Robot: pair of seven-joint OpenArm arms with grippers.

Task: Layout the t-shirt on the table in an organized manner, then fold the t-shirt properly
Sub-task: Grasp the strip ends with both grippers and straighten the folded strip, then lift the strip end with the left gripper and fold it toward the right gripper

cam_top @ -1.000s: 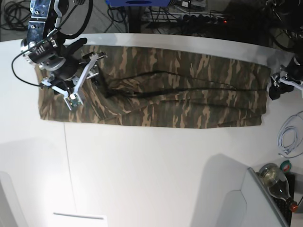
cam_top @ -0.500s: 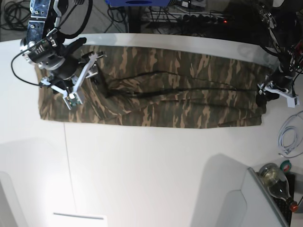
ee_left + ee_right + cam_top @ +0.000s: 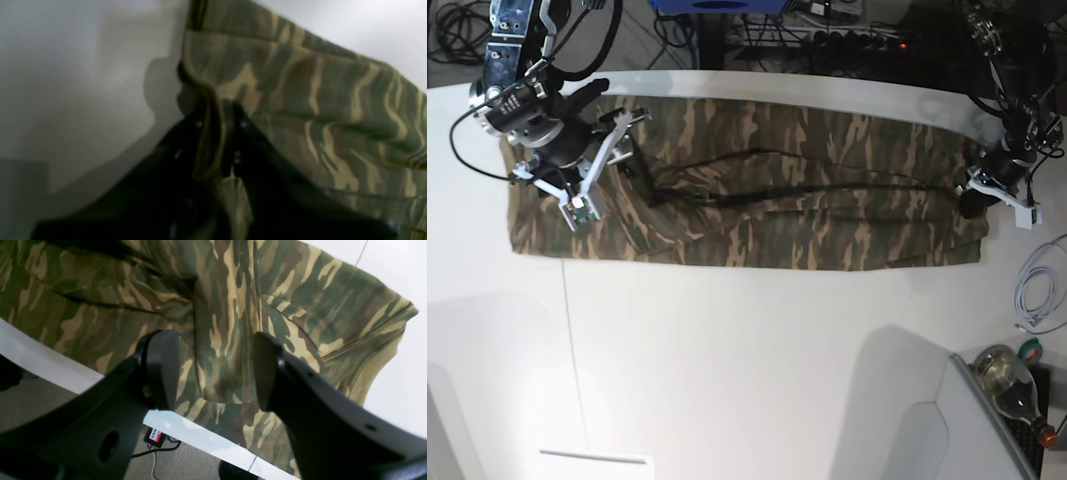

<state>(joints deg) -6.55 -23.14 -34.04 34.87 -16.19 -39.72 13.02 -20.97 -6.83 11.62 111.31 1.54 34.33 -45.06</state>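
The camouflage t-shirt (image 3: pixel 807 200) lies as a long band across the far half of the white table (image 3: pixel 757 370), with dark creases along its middle. My left gripper (image 3: pixel 972 200) is at the band's right end. In the left wrist view, that gripper (image 3: pixel 218 110) is shut on the hem of the t-shirt (image 3: pixel 317 100), with cloth pinched between the black fingers. My right gripper (image 3: pixel 632 160) hovers over the left end of the band. In the right wrist view it (image 3: pixel 213 373) stands open above the t-shirt (image 3: pixel 233 306), with nothing between its fingers (image 3: pixel 163 366).
The table's far edge (image 3: pixel 43 365) runs just behind the shirt, with floor and cables beyond it. A white cable (image 3: pixel 1037 285) and a bottle (image 3: pixel 1012 385) lie at the right edge. A grey panel (image 3: pixel 907 420) stands at the bottom right.
My left arm came in from the right to the shirt's right end, and its gripper closed on the hem. The right arm stayed where it was, still open.
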